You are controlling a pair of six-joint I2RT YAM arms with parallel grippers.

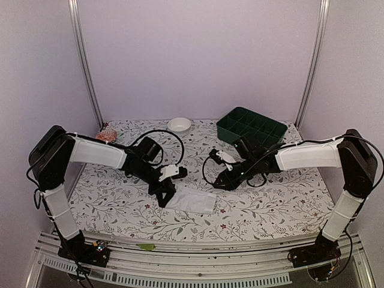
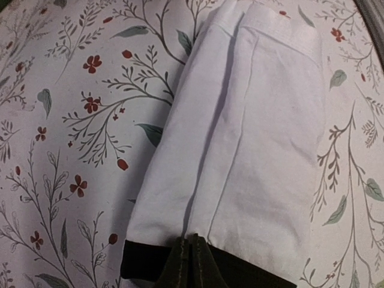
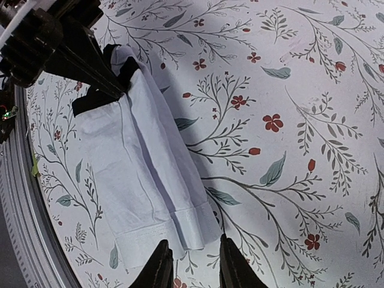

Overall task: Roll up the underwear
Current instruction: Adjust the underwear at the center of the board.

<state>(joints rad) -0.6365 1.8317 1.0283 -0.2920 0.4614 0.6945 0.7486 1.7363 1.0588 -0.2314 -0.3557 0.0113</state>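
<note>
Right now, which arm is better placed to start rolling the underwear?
Left: the left fingers are shut on the underwear at its waistband; the right fingers stand open by the far hem.

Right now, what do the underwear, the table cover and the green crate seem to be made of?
The underwear: soft matte white fabric, probably cotton; stitched seams and gentle creases show. The table cover: flat printed floral sheet, cloth or vinyl, unclear. The green crate: likely moulded plastic, slightly glossy, with rigid dividers.
</note>
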